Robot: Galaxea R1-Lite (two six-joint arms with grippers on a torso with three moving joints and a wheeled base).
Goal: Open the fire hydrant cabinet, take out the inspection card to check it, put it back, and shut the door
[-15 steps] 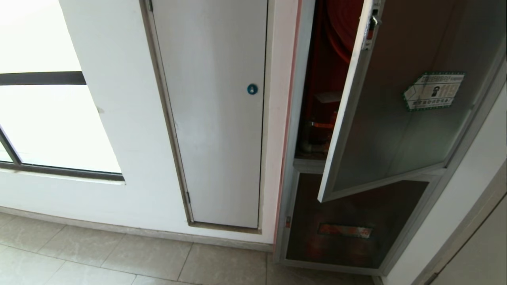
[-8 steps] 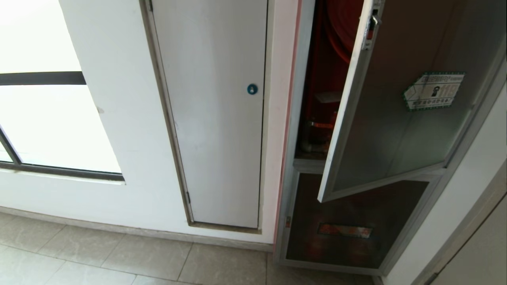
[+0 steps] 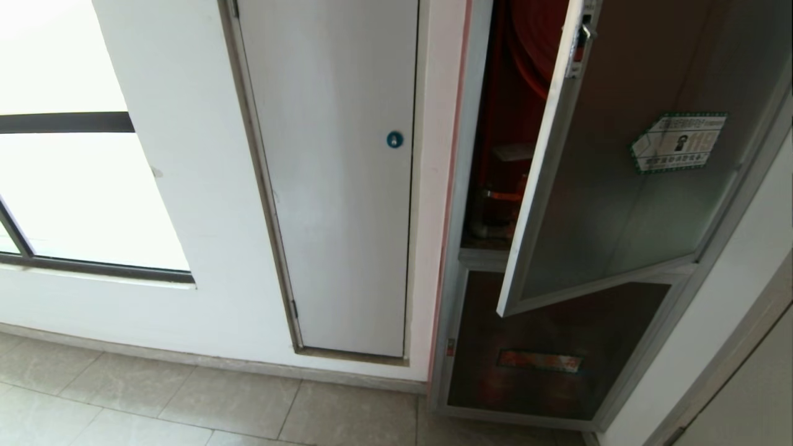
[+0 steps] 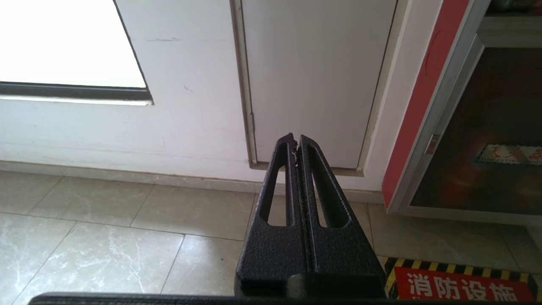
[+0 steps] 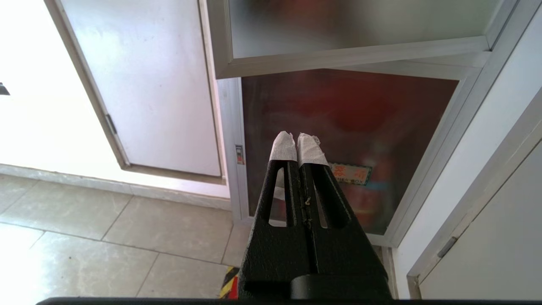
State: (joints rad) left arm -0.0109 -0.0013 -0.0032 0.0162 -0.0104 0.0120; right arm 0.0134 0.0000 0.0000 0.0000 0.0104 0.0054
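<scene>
No change from a second ago: same view, door (image 3: 626, 173) ajar at the same angle, swung out from the cabinet (image 3: 474, 111). Pale card (image 3: 513, 152) inside, near the left edge of the opening, above the red valve. Left gripper (image 4: 295, 146) and right gripper (image 5: 298, 142) clenched, empty, low by the floor. Probably a pause: door not yet closed.

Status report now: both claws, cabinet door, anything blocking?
Left claw shut, empty, low. Right claw shut, empty, low. Door ajar; inspection card inside. Nothing blocking.
</scene>
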